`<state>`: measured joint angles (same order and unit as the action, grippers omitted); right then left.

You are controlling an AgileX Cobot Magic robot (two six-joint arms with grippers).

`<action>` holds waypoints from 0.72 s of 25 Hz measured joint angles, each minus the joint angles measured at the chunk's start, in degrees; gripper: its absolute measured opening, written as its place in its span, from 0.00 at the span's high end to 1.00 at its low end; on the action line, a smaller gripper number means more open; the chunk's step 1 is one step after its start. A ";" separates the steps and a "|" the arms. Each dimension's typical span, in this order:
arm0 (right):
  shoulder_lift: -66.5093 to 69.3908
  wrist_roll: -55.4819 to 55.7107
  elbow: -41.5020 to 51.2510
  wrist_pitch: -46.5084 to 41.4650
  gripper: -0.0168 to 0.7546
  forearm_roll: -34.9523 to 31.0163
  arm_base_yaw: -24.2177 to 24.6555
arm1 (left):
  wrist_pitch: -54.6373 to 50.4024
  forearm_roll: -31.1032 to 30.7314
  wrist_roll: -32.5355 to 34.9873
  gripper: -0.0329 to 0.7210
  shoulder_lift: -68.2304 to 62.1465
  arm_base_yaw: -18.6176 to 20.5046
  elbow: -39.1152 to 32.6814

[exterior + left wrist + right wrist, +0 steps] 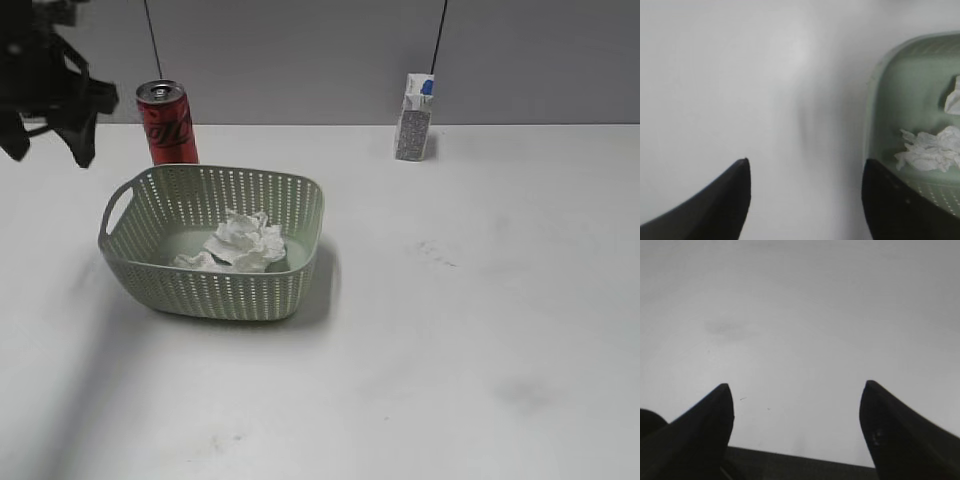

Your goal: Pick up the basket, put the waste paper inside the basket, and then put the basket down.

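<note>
The pale green basket point(215, 245) stands on the white table at the left. Crumpled white waste paper point(245, 242) lies inside it. In the left wrist view the basket point(900, 90) fills the right edge, with the paper point(930, 150) on its floor. My left gripper point(50, 100) is raised at the upper left of the exterior view, above and to the left of the basket's left handle. Its jaws point(805, 167) are open and empty over bare table. My right gripper point(797, 390) is open and empty over bare table; it does not show in the exterior view.
A red drink can point(167, 122) stands just behind the basket. A small white-grey carton with a blue cap point(414, 117) stands at the back, right of the middle. A dark strip, the table's edge point(800, 465), runs along the bottom of the right wrist view.
</note>
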<state>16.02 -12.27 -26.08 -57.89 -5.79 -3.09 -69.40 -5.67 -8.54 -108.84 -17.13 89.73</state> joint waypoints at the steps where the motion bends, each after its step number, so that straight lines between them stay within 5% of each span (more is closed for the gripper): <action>1: -2.62 0.88 0.36 0.00 0.21 0.54 0.00 | 0.00 0.00 0.51 0.26 1.49 0.66 0.00; 10: -16.31 9.80 0.60 0.33 0.21 6.48 0.00 | -0.31 7.24 5.24 0.26 14.77 11.03 -0.06; 18: -16.31 15.18 2.34 2.91 0.21 7.30 0.00 | -0.30 8.39 5.96 0.28 33.84 12.39 -11.11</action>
<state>-0.29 2.91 -23.74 -54.98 1.51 -3.09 -69.70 2.72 -2.58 -75.00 -4.73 78.61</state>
